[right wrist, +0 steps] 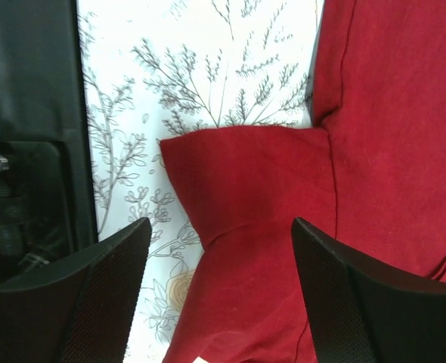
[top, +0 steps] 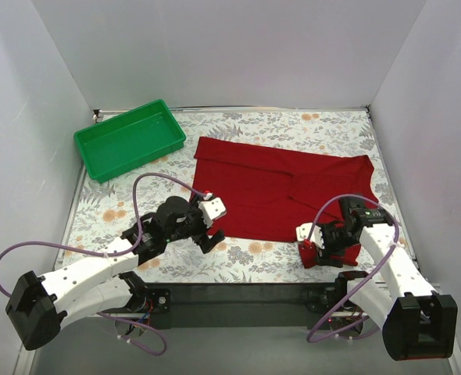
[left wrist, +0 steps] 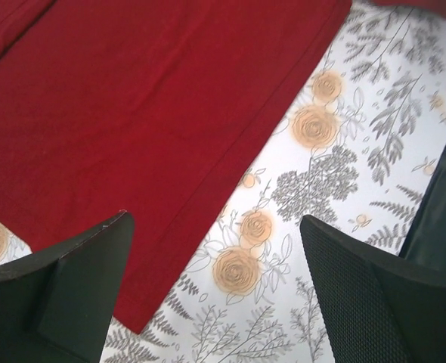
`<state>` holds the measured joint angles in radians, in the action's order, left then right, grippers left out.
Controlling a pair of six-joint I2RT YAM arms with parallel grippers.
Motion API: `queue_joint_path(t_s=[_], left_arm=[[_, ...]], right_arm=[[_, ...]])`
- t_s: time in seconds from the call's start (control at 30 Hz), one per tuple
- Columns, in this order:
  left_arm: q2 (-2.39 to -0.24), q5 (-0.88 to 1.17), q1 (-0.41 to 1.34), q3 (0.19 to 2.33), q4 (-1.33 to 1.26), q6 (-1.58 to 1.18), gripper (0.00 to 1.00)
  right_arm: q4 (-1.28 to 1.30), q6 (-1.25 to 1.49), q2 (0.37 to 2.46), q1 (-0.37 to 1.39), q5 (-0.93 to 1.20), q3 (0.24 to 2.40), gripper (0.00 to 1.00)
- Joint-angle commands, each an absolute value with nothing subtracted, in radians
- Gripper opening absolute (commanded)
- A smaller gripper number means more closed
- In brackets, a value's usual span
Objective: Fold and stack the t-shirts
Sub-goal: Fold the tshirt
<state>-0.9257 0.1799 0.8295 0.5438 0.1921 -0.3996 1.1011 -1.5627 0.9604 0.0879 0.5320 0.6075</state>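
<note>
White walls closed in on three sides around the flower-printed tablecloth (top: 262, 254) you were working on. Your left gripper (top: 211, 226) hung with its fingers spread wide and nothing between them; its wrist camera showed both dark fingertips (left wrist: 94, 257) apart above the cloth, just over the near left corner of the t-shirt (left wrist: 132, 113). That corner lay flat, its hem running diagonally across the printed roses. Your right gripper (top: 312, 251) was spread as well, its fingers (right wrist: 336, 280) standing either side of a short sleeve (right wrist: 246, 181) without closing on it; the sleeve stuck out from the body of the garment toward the dark front edge of the table (right wrist: 26, 76), and the fabric ran down between the two fingers. Whether the pads touched the sleeve you could not tell from that view. Outward from both grippers, the dark red t-shirt (top: 277, 191) lay spread over the middle and right of the table, mostly flat with a few soft creases, its far edge reaching toward the back wall. Close beside it, in the far left corner, sat the green tray (top: 129, 141), turned at an angle to the table edges. Purple cables (top: 148, 181) looped off each arm.
</note>
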Motion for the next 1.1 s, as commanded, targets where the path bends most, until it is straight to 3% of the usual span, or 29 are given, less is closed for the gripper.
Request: queue_joint_path(t_s=[0.0,0.1,0.33,0.57,0.8,0.9,1.07], left_arm=[[-0.905,0.231,0.833,0.554,0.111,-0.506,0.85],[-0.913,0.282,0.834,0.546,0.065,-0.520,0.85],[-1.006,0.423,0.856,0.528,-0.179,-0.607,0.84],[-1.190,0.379,0.960,0.568,-0.279,-0.589,0.84],[-1.209,0.341,0.994,0.557,-0.288,-0.575,0.84],[-1.183,0.319,0.996,0.532,-0.284,-0.577,0.84],[-1.101,0.298,0.996,0.492,-0.258,-0.591,0.84]], right_arm=[[0.991,-1.483,0.919,0.124,0.462,0.562,0.67],[0.892,-1.413,0.897,0.159,0.413,0.508,0.61],[0.853,-1.341,0.905,0.164,0.459,0.535,0.31],[0.910,-1.240,1.105,0.161,0.575,0.739,0.30],[0.787,-1.035,1.324,0.121,0.549,0.882,0.25],[0.785,-1.009,1.310,0.066,0.544,0.925,0.25],[1.029,-1.303,1.142,0.058,0.531,0.866,0.32]])
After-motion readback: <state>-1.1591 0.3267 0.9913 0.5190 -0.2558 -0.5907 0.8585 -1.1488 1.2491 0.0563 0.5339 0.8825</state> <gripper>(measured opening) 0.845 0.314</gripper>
